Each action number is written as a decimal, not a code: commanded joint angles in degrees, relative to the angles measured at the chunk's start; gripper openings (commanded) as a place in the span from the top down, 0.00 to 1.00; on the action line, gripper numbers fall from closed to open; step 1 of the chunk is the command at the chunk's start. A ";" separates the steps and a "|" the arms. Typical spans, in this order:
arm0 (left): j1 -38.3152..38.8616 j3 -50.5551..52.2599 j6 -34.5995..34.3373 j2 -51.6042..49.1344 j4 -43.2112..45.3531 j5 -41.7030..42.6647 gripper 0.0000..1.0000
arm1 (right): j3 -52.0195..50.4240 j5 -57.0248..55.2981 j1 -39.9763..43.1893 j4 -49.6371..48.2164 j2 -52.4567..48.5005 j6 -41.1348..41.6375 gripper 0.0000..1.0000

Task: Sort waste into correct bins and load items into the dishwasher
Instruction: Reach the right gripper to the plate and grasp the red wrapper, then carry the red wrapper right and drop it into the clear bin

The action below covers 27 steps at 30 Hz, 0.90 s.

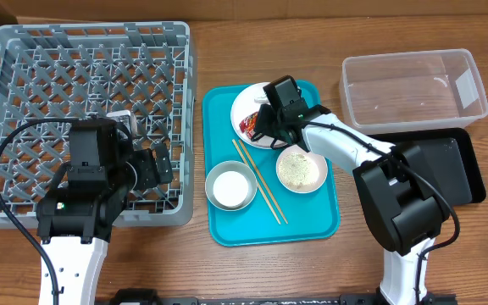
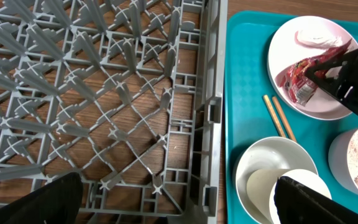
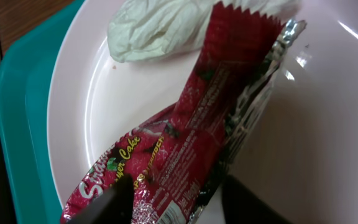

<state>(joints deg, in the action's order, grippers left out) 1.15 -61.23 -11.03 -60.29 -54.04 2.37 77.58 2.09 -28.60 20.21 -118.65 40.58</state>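
A crumpled red snack wrapper (image 3: 191, 143) lies on the white plate (image 3: 328, 124) at the back of the teal tray (image 1: 324, 216). My right gripper (image 3: 179, 205) is closing on the wrapper (image 1: 250, 127), one finger on each side. A pinkish-white bowl (image 1: 302, 169) holds the rice-like grains. A white bowl (image 2: 253, 168) holds a small white cup (image 2: 263, 186). Two chopsticks (image 1: 259, 182) lie between the bowls. My left gripper (image 2: 179, 205) is open and empty over the right front corner of the grey dish rack (image 1: 83, 76).
A crumpled white tissue (image 3: 160, 28) lies on the plate behind the wrapper. The clear tub (image 1: 413, 85) stands at the back right with the black tray (image 1: 456, 169) in front of it. The rack's lattice wall (image 2: 207, 112) runs beside the teal tray.
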 commanded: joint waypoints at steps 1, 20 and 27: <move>0.39 -1.44 -0.81 -0.46 0.28 0.66 0.00 | 0.81 -0.52 -0.26 -0.26 -0.90 0.15 0.72; 0.39 -1.44 -0.81 -0.46 0.33 0.63 0.00 | 0.94 -8.15 15.15 7.15 26.69 -16.61 0.96; 0.39 -1.44 -0.81 -0.57 0.35 0.63 0.00 | 0.48 -9.77 27.76 9.81 24.15 -16.61 0.92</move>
<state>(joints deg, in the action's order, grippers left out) 1.15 -61.23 -11.03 -60.29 -54.02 2.35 77.69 -6.42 -3.20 29.52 -93.19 24.56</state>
